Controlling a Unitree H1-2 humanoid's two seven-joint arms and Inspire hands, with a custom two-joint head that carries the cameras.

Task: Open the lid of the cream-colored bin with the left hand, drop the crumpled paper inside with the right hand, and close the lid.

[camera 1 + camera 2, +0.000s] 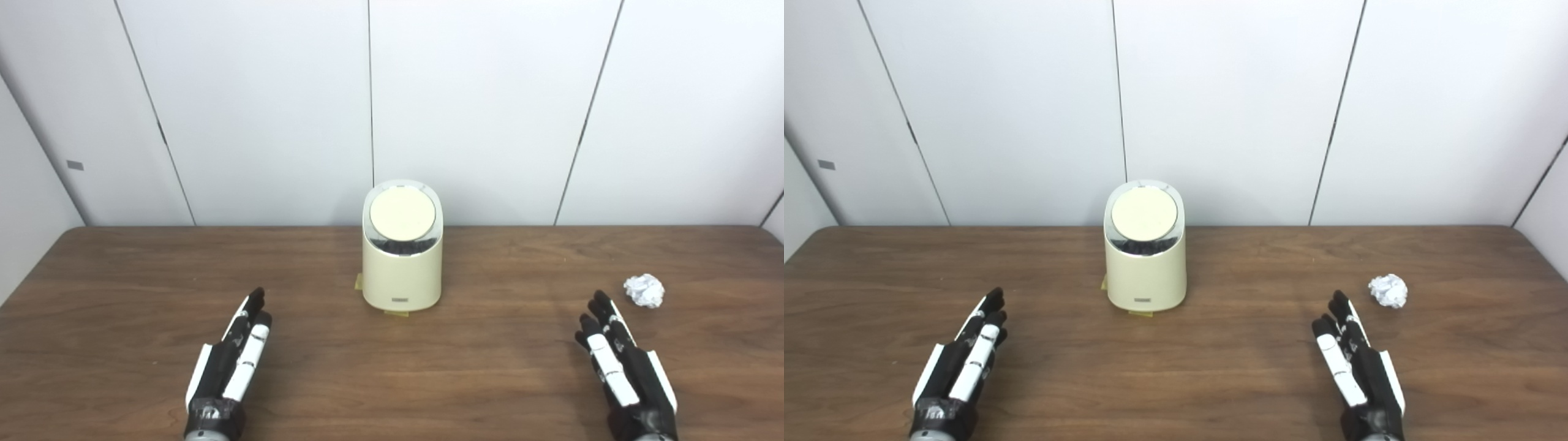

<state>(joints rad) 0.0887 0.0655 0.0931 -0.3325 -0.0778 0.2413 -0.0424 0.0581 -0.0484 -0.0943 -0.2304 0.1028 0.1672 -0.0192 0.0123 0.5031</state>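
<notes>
Left hand, left eye view: the left hand [229,361] rests low over the table [122,294], fingers stretched out side by side, holding nothing.
Bin from this hand: the cream-colored bin [402,269] stands ahead of it and toward the right, well apart; its round lid [402,214] is down.
Right hand, left eye view: the right hand [625,364] is also flat and empty, fingers extended.
Paper from this hand: the crumpled paper [644,290] lies just ahead of the fingertips, a little to the outer side, not touching.
Right eye view, left hand: the same picture, palm empty, the bin far forward and to the inner side.
Right eye view, right hand: empty too; the paper sits near its fingertips, apart from them.
Step in hand: probably nothing is started; the lid comes first.
Risk at the lid: the bin looks light, so a sideways push may slide or tip it.
Risk at the paper: the ball is small and loose, so a poking fingertip may roll it away.
</notes>
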